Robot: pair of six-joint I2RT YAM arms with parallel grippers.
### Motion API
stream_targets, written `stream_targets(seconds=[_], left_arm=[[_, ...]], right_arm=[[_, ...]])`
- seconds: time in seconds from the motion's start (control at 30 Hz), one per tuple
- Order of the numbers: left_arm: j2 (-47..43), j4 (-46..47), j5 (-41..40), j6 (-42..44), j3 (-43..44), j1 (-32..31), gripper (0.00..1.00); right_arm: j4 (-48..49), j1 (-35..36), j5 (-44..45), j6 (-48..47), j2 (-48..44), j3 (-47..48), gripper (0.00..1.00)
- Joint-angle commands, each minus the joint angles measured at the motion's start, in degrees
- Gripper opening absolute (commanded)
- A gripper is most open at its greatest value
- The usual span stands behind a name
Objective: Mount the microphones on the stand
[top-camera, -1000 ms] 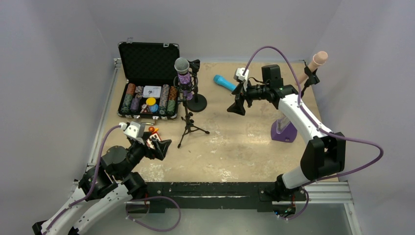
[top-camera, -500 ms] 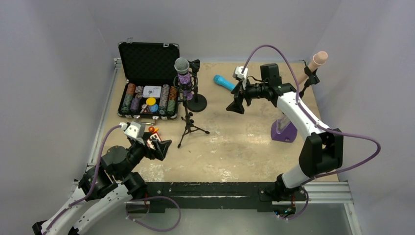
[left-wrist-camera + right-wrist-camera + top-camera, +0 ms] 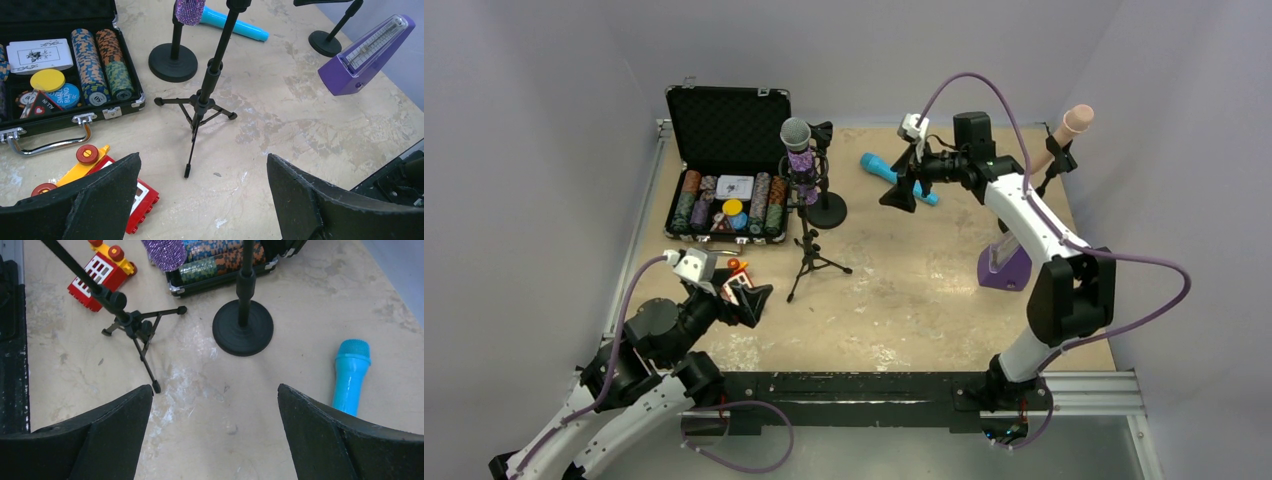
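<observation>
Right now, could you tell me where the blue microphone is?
The blue microphone lies flat, far centre in the top view, right of the round-base stand and beneath the open right gripper.

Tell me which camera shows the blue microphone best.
Right wrist: the blue microphone lies close and large, head clear, its tail behind a finger. Top external shows it small, the right hand covering its middle. Left wrist shows it crossed by a stand pole.

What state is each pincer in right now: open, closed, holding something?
Left pincer: open, holding nothing.
Right pincer: open, holding nothing; the blue microphone lies ungrasped beside it.
</observation>
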Motion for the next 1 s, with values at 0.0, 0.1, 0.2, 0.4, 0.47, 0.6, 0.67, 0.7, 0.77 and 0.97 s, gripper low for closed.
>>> stream_targets(seconds=[0.0,0.1,0.2,0.4,0.47,0.6,0.67,0.7,0.77,0.97], left_arm=[[-0.1,-0.4,-0.6,-0.5,2.9,0.4,1.0],[-0.1,-0.2,-0.5,-1.2,2.6,0.4,1.0],[0.5,0.0,-0.4,-1.6,3.0,0.4,0.99],[0.6,-0.5,-1.3,-2.7,3.5,0.4,1.0],[0.8,-0.2,-1.6,-3.0,3.3,0.4,1.0],[2.0,0.1,-1.7,-3.5,3.7,0.4,1.0],[2.7,0.1,-1.8,-3.8,3.9,0.4,1.0],[2.7,0.1,-1.9,-4.0,4.0,0.4,0.99],[2.8,0.3,-2.2,-4.3,3.8,0.4,1.0],[3.3,1.1,-2.7,-4.4,3.5,0.4,1.0]], right_arm=[[6.3,0.4,0.1,4.8,2.4,5.6,0.99],[8.9,1.2,-1.6,8.0,6.3,9.6,0.99],[11.2,2.4,-2.5,11.2,11.2,14.9,0.99],[20.7,5.2,-3.9,11.7,16.5,17.8,0.98],[22.5,5.8,-5.3,12.3,18.7,19.0,0.96],[27.4,6.8,-6.6,16.7,23.2,21.3,0.91],[29.7,7.4,-6.5,18.2,24.4,21.8,0.88],[30.3,7.6,-6.5,18.9,25.0,22.4,0.87],[31.5,8.0,-6.0,20.3,26.2,23.4,0.84],[34.8,9.2,-5.6,24.4,29.0,26.2,0.77]])
